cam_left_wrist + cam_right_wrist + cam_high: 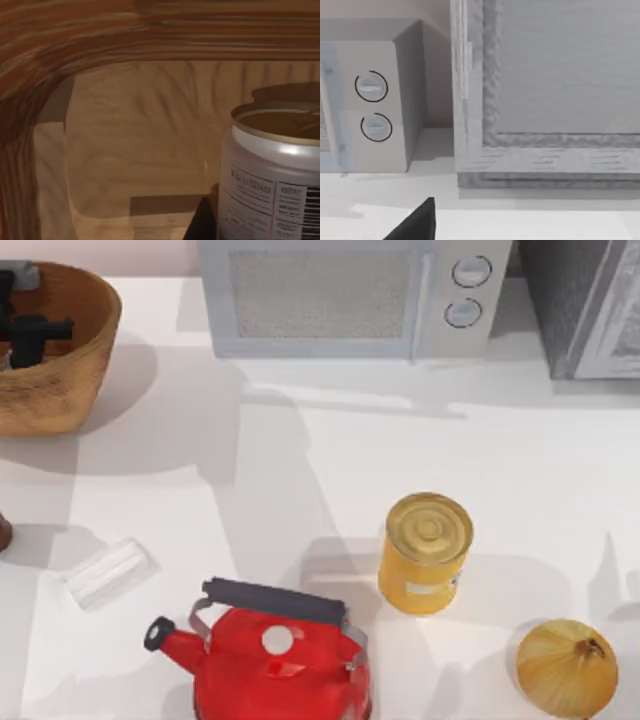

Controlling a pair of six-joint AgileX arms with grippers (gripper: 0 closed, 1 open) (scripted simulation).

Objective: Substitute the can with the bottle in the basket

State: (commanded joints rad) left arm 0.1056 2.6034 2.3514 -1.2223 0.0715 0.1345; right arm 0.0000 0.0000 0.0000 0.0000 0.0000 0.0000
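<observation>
Left gripper [20, 332] down inside basket [80, 360], finger state unreadable; can [272, 170] upright just beside it, axis vertical.

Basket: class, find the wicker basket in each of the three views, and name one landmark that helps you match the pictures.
Top view: the basket sits at the far left corner, with the left gripper inside it.
Left wrist view: its ribbed wall curves round the can.
Right wrist view: the right arm faces the microwave instead.
Shared landmark: the microwave, in the top and right wrist views.
</observation>
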